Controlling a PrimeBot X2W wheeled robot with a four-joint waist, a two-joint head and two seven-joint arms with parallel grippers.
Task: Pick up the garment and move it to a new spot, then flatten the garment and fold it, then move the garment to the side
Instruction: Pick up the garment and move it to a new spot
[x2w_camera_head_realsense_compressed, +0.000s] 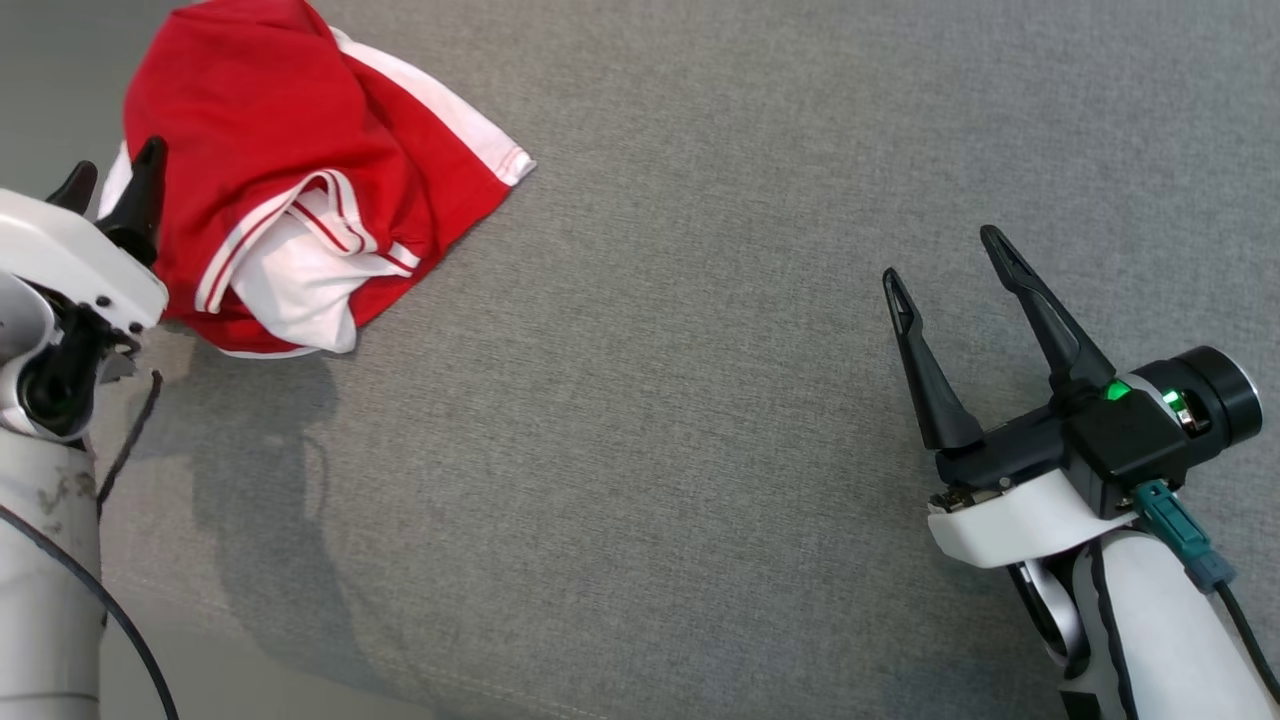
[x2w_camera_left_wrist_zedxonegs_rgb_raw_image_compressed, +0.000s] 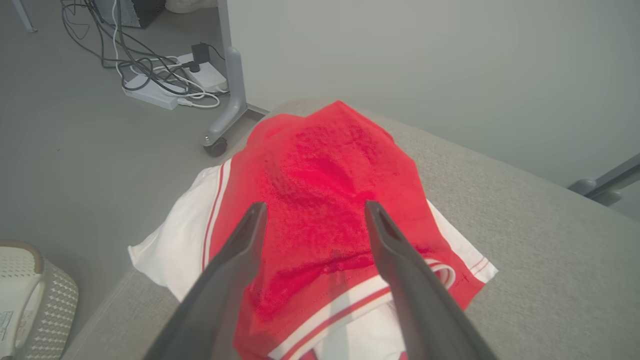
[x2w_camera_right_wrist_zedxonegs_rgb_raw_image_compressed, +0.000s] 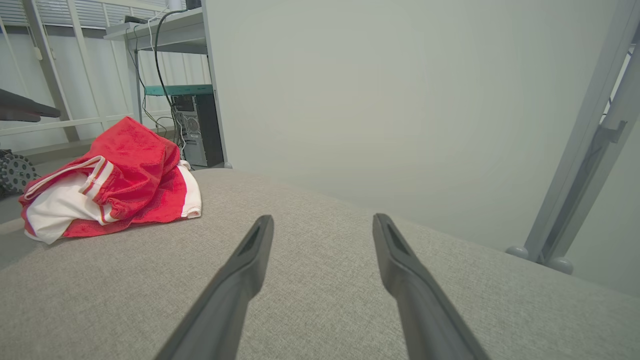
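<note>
Grey fabric surface (x2w_camera_head_realsense_compressed: 700, 400): crumpled red-and-white cloth garment (x2w_camera_head_realsense_compressed: 290, 170), ten o'clock, under splayed left gripper (x2w_camera_head_realsense_compressed: 120, 160); right gripper (x2w_camera_head_realsense_compressed: 940, 254) splayed empty, four o'clock

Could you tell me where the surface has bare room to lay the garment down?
Bare: the wide middle of the surface, between the garment and the right gripper, and the stretch beyond that gripper's fingers. Crowded: the far left corner, where the garment lies bunched with the left gripper at its edge.

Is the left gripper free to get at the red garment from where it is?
Probably yes: the left gripper is open, aimed at the garment close by, nothing between them.
</note>
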